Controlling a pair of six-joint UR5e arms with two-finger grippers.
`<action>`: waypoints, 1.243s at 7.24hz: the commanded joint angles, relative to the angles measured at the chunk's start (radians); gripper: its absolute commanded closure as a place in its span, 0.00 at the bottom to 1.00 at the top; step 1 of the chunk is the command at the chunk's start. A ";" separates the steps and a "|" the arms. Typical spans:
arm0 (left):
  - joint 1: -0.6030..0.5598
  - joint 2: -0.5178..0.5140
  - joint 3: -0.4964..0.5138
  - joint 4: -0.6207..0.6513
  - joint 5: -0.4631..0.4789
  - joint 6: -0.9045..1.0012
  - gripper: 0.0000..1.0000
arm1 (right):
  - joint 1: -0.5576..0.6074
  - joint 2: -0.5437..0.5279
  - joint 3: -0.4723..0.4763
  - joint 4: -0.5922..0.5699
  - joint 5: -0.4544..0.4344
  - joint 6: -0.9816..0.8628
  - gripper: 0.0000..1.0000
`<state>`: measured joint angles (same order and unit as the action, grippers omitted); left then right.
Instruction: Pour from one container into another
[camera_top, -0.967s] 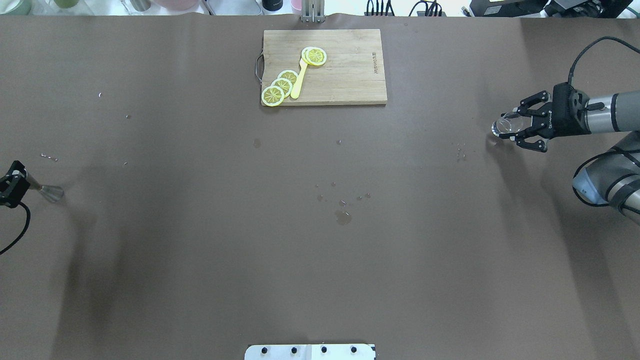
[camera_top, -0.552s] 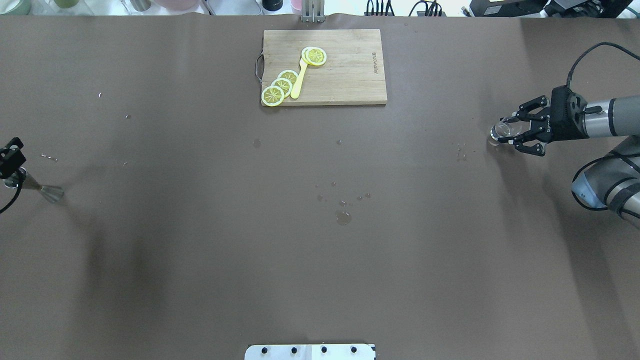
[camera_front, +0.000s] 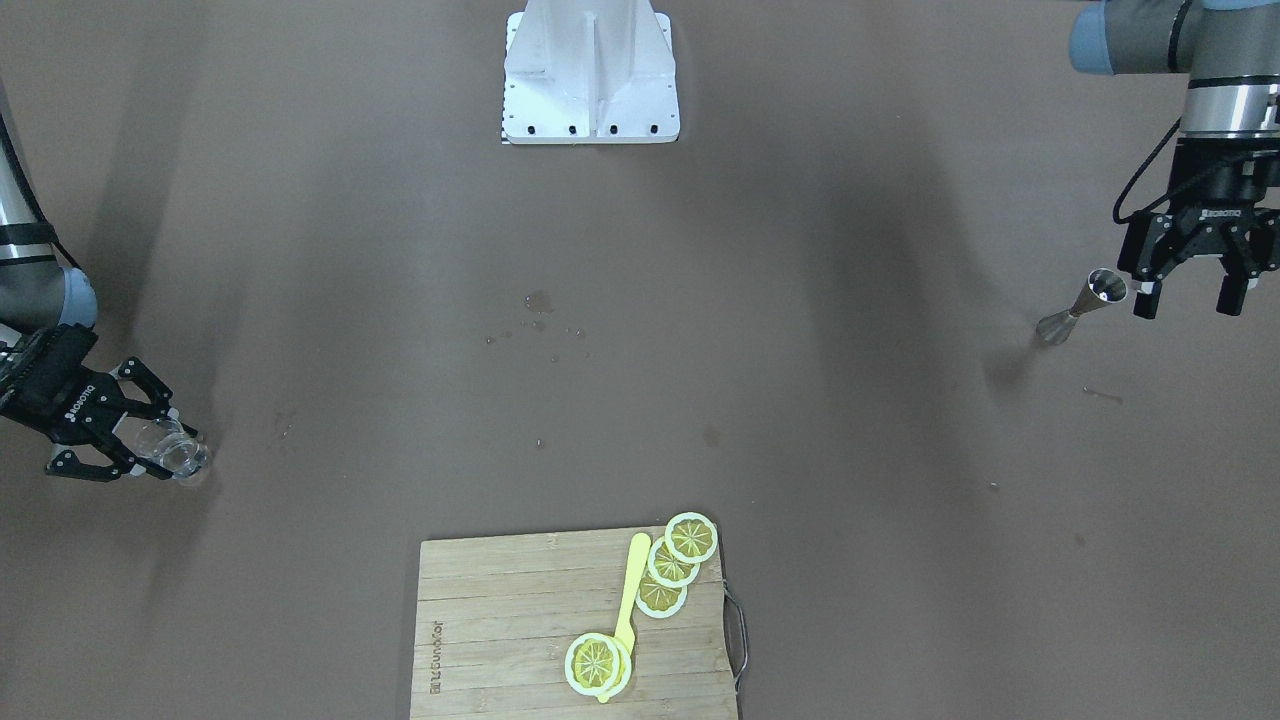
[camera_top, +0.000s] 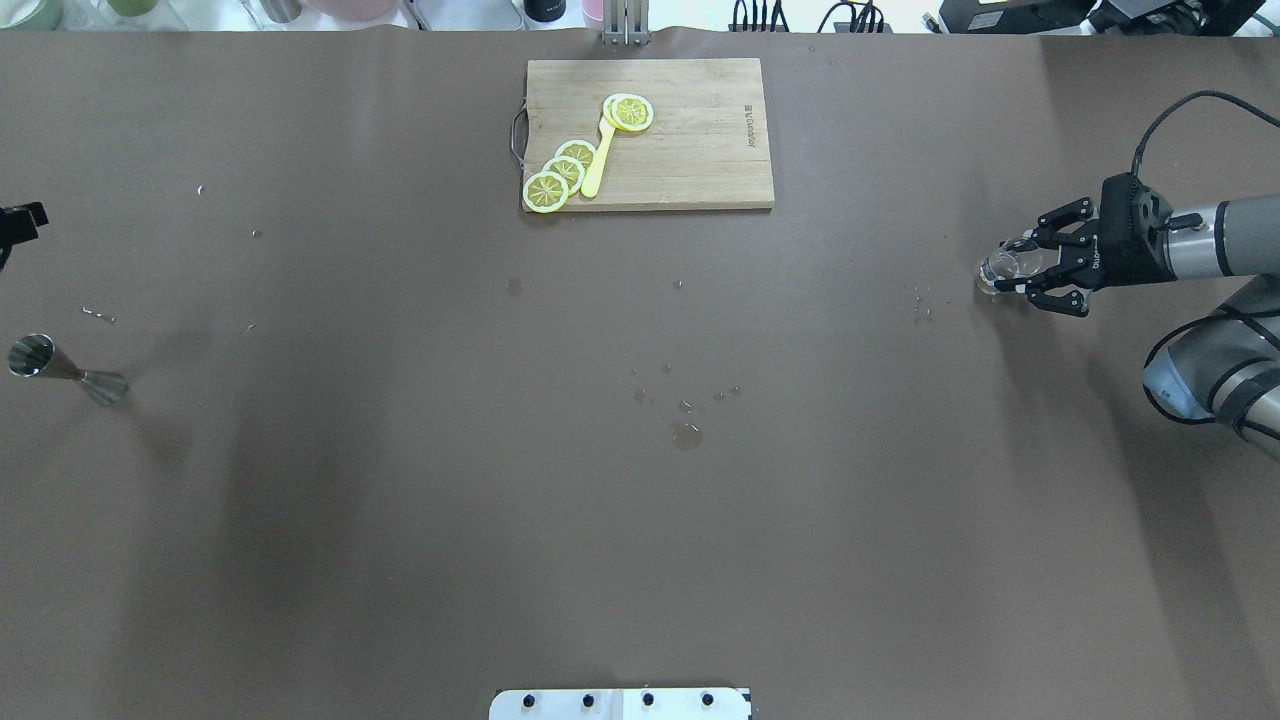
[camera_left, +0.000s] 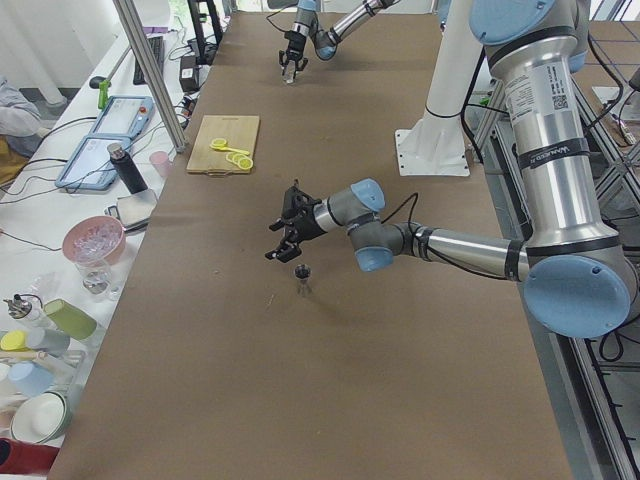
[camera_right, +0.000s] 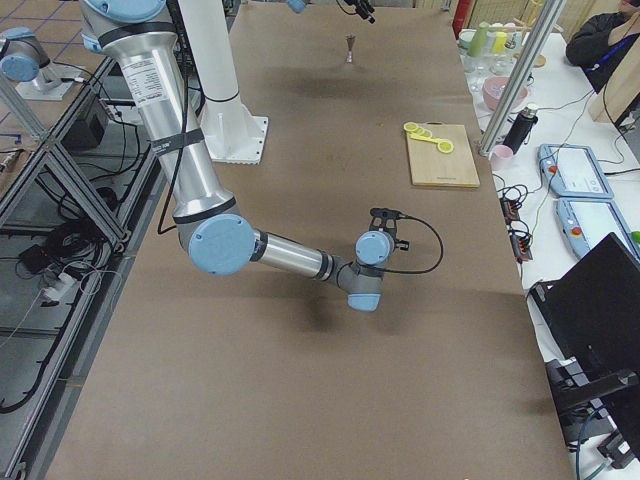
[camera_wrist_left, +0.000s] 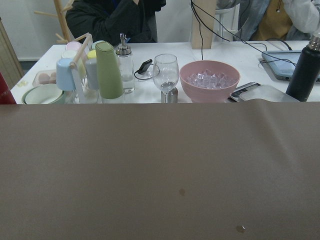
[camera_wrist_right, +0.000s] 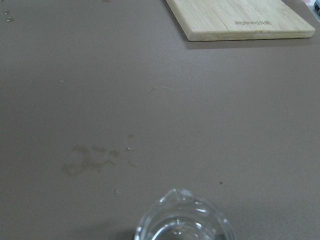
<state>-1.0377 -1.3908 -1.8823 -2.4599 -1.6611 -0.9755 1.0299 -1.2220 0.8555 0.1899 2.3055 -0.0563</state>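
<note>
Here the right jaws grip a clear glass (camera_top: 1003, 270) low at the brown worktop (camera_top: 400, 500), while the left jaws gape wide near the upright steel jigger (camera_front: 1078, 307).

Robotics lab: covered table (camera_top: 400, 550), aluminium post (camera_left: 150, 75), tablets (camera_left: 97, 162) and cables (camera_right: 62, 245) alongside

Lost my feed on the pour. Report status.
Left gripper open, off the jigger, which stands alone on the table. Right gripper: fingers around the glass, grip unconfirmed. Cutting board off to one side, wet spots mid-table.
</note>
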 joint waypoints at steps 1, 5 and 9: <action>-0.201 -0.106 0.055 0.251 -0.327 0.009 0.02 | -0.001 0.004 -0.001 -0.001 0.009 0.015 0.44; -0.474 -0.129 0.256 0.540 -0.567 0.519 0.02 | -0.001 0.004 0.000 -0.001 0.012 0.018 0.00; -0.665 -0.112 0.373 0.746 -0.632 1.127 0.02 | 0.001 0.009 0.013 0.000 0.031 0.103 0.00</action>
<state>-1.6435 -1.5032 -1.5531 -1.7923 -2.2872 -0.0876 1.0295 -1.2151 0.8608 0.1901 2.3294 0.0041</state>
